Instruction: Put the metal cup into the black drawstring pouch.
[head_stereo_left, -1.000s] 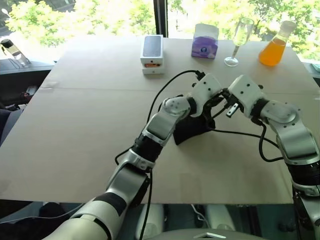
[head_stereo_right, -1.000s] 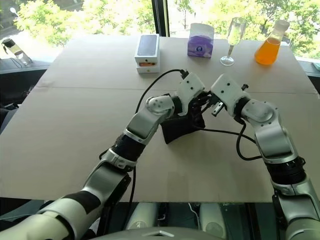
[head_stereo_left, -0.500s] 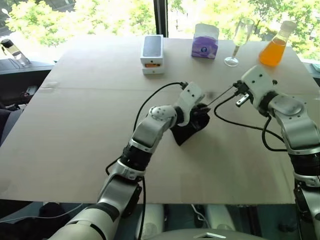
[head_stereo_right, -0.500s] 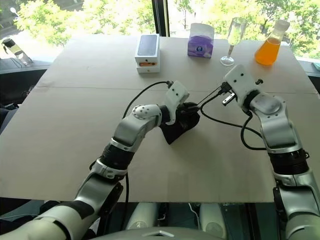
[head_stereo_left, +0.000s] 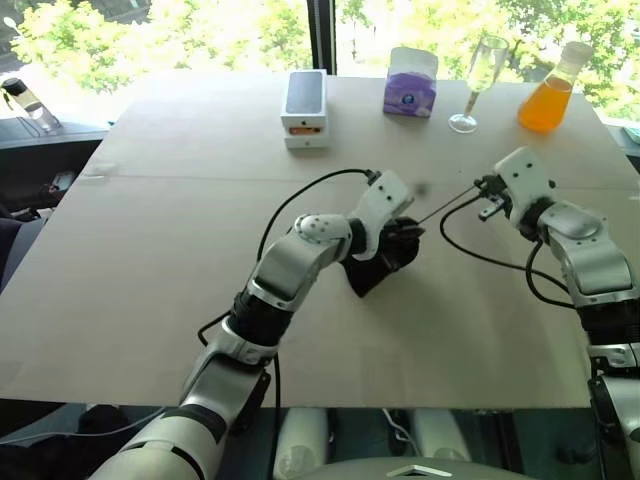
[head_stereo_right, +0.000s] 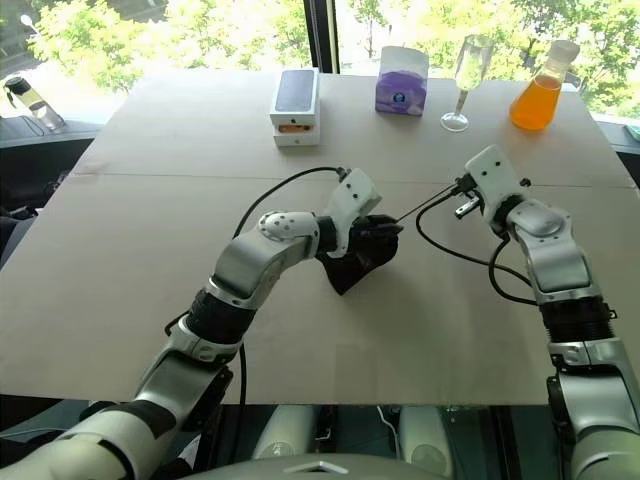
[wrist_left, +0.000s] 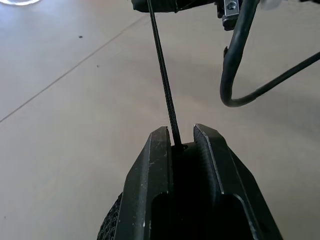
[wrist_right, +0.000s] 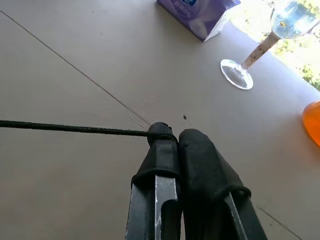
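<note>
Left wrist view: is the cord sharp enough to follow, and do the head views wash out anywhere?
Left wrist view: the cord is crisp near the jaws; the right gripper at its far end is soft. Left eye view: the trees behind the window are blown out, the wine glass is pale against the glare, and the pouch reads as a flat black shape without detail.

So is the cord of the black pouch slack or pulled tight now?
Pulled tight. The cord runs straight from the black pouch, held by the left gripper, to the shut right gripper.
</note>
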